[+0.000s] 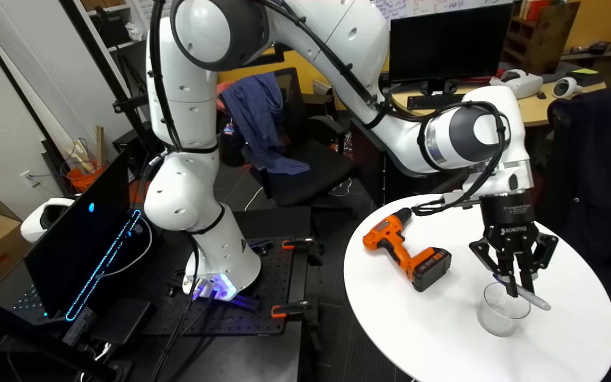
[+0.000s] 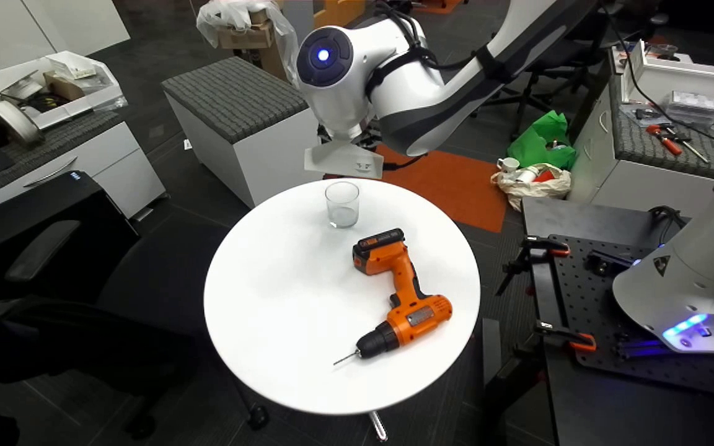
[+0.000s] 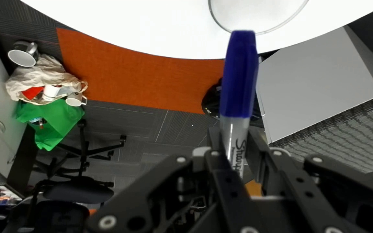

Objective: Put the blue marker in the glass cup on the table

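Note:
The blue marker (image 3: 233,97) has a blue cap and a pale grey body with black lettering. My gripper (image 3: 235,137) is shut on its body, with the cap sticking out past the fingertips in the wrist view. In an exterior view my gripper (image 1: 519,284) holds the marker (image 1: 534,298) slanted, its grey end lower, over the image of the cup's rim; I cannot tell the exact height. The clear glass cup (image 1: 503,318) stands upright on the white table and also shows in an exterior view (image 2: 342,207). The wrist view shows part of its rim (image 3: 257,32). The arm hides the jaws in an exterior view.
An orange and black drill (image 1: 409,252) lies on the round white table (image 1: 417,329) near the cup; it also shows in an exterior view (image 2: 403,291). The table's edge (image 3: 173,57) runs close to the cup. A grey-topped cabinet (image 2: 239,105) stands beyond it.

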